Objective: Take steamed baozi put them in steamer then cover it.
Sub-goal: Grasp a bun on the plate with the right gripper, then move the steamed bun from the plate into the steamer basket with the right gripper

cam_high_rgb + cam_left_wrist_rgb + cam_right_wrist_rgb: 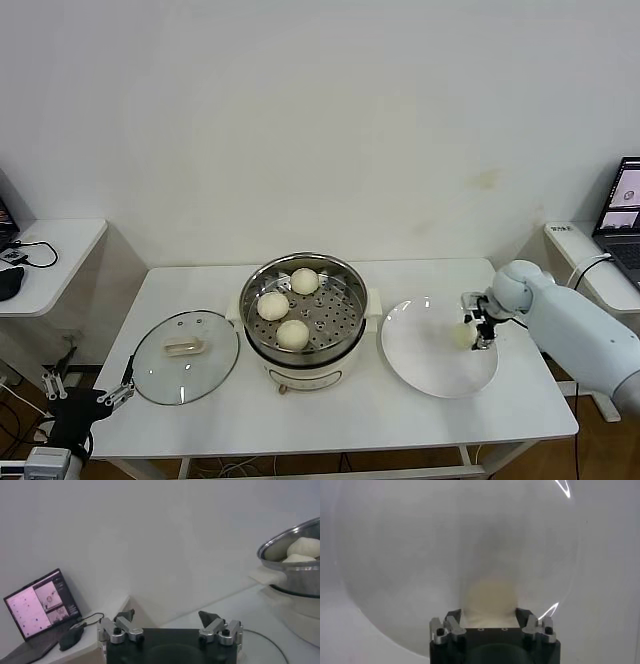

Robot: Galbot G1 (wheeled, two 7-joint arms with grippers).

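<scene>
white table (200, 420) | on it: cover (186, 356), steamer (304, 318), white plate (425, 370)

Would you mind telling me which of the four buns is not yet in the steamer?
The bun on the white plate, between the right gripper's fingers. The other three buns sit on the perforated tray inside the steamer.

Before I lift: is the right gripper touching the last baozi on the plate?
Touching. In the right wrist view the baozi sits between the right gripper fingers, both pressed against it. The head view shows it over the plate.
</scene>
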